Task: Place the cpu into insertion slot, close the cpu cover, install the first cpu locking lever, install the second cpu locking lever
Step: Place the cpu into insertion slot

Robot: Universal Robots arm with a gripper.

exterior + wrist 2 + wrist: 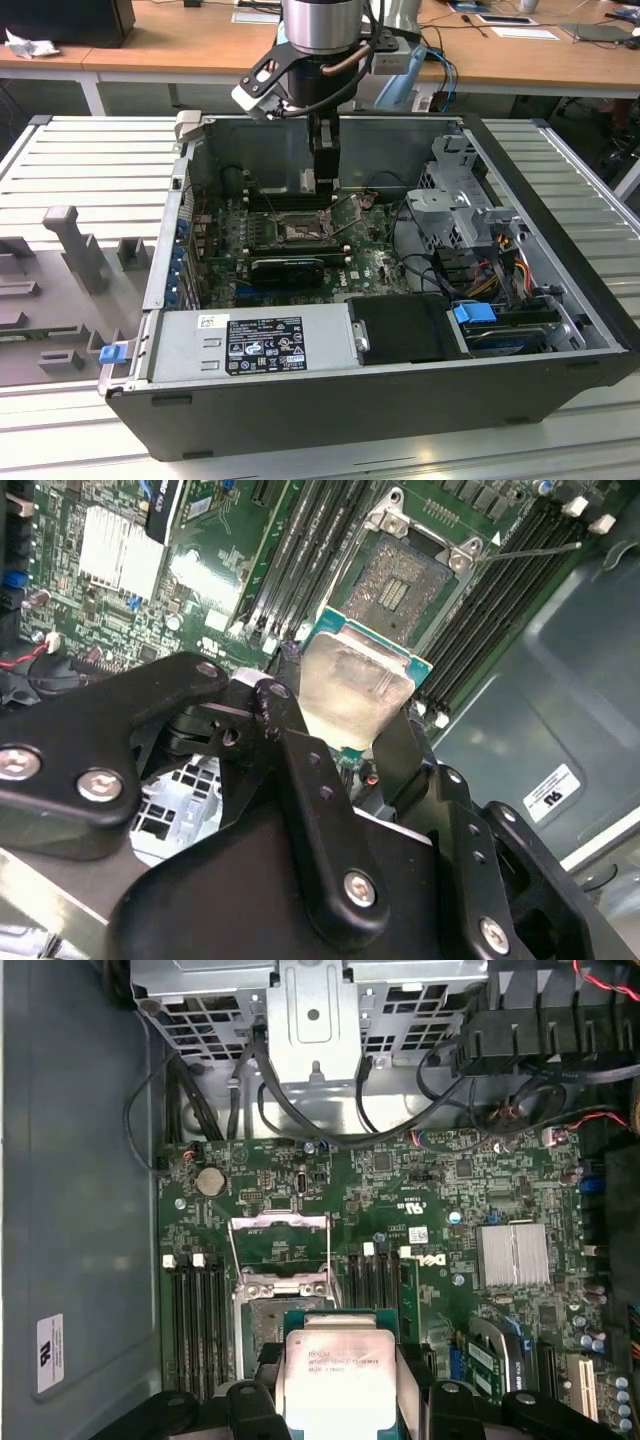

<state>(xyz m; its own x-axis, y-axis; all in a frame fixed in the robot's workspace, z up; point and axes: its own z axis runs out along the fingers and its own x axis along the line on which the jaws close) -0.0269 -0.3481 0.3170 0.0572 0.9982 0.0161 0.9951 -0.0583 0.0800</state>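
Silvery green-edged cpu [335, 1370], green motherboard [440, 1190], dark grey case [380, 425].

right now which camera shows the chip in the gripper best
The first wrist view: the chip faces the camera squarely, held in the gripper. The second wrist view shows it at a slant near the open socket, one edge behind a finger. In the exterior view it is too small to tell.

Matte black gripper [345, 705], chunky linked fingers [300, 770], silver screws [361, 887]; silver-grey wrist cylinder [320, 25], black bracket [265, 75], brownish cable [348, 62] looped alongside it.
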